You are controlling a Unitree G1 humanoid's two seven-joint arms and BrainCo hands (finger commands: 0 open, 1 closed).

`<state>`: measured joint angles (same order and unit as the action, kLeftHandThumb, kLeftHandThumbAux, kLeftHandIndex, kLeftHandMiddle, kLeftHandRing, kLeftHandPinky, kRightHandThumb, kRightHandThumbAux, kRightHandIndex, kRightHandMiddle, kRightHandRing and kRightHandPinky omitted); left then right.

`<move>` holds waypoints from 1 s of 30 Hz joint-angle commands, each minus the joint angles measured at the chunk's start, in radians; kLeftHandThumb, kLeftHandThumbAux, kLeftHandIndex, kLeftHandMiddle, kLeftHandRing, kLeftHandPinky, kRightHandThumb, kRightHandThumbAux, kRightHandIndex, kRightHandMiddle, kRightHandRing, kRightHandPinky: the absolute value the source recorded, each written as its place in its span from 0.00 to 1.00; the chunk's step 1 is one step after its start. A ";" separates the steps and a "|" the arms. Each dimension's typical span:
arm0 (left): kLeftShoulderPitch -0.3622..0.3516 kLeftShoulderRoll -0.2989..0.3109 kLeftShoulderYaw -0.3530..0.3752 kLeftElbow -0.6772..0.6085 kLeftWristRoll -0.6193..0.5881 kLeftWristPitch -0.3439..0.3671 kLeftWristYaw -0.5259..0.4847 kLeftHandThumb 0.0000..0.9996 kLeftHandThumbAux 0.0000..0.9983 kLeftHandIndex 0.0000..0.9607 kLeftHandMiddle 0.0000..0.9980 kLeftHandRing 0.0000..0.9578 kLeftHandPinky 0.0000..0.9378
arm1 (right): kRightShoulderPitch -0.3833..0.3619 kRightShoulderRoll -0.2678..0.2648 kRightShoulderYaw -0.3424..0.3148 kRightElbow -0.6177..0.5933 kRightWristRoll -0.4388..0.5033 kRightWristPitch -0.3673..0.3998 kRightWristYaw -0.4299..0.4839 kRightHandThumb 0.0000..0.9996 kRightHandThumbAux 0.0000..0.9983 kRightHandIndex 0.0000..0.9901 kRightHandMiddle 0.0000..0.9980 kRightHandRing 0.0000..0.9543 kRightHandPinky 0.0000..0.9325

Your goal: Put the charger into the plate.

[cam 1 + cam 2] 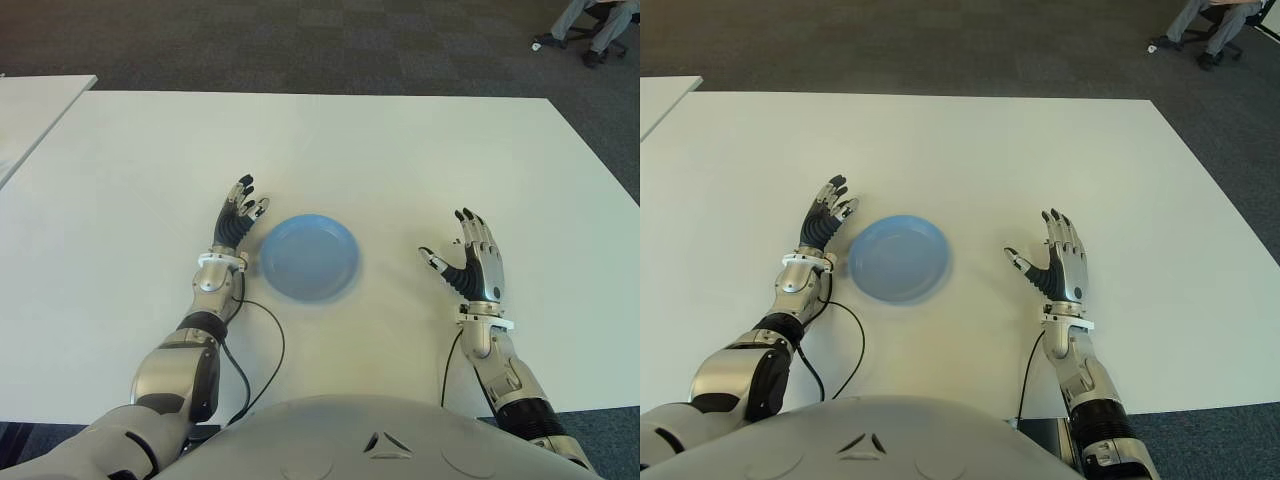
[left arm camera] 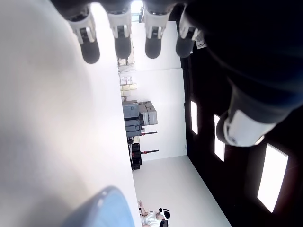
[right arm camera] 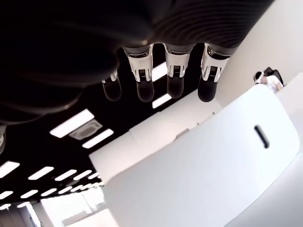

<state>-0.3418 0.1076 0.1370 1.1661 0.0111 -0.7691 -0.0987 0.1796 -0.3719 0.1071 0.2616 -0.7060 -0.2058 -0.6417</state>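
A round blue plate (image 1: 308,257) lies on the white table (image 1: 330,150), with nothing on it. A white charger shows by my right hand. My left hand (image 1: 240,215) is just left of the plate, fingers extended and holding nothing; the plate's rim (image 2: 102,210) appears in the left wrist view. My right hand (image 1: 470,255) is to the right of the plate, well apart from it, palm turned toward it, fingers spread and holding nothing.
A second white table (image 1: 30,105) stands at the far left. Dark carpet lies beyond the table's far edge. A seated person's legs and a chair base (image 1: 590,35) show at the far right corner. A black cable (image 1: 262,345) runs by my left forearm.
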 commanded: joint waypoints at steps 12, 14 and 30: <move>0.087 -0.015 -0.011 0.053 0.006 0.060 -0.013 0.14 0.60 0.00 0.05 0.07 0.13 | 0.062 -0.003 0.013 -0.093 -0.066 0.319 0.192 0.32 0.22 0.00 0.00 0.00 0.11; 0.088 -0.014 -0.012 0.053 0.006 0.060 -0.015 0.14 0.60 0.00 0.05 0.07 0.13 | 0.066 -0.007 0.014 -0.111 -0.072 0.343 0.213 0.32 0.21 0.00 0.00 0.00 0.10; 0.089 -0.012 -0.008 0.051 0.000 0.060 -0.028 0.14 0.60 0.00 0.05 0.07 0.13 | 0.111 -0.054 0.013 -0.224 -0.102 0.447 0.334 0.29 0.19 0.00 0.00 0.00 0.03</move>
<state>-0.3364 0.1091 0.1364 1.1590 0.0106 -0.7691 -0.1101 0.2718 -0.4155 0.1130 0.0452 -0.7961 0.2145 -0.3412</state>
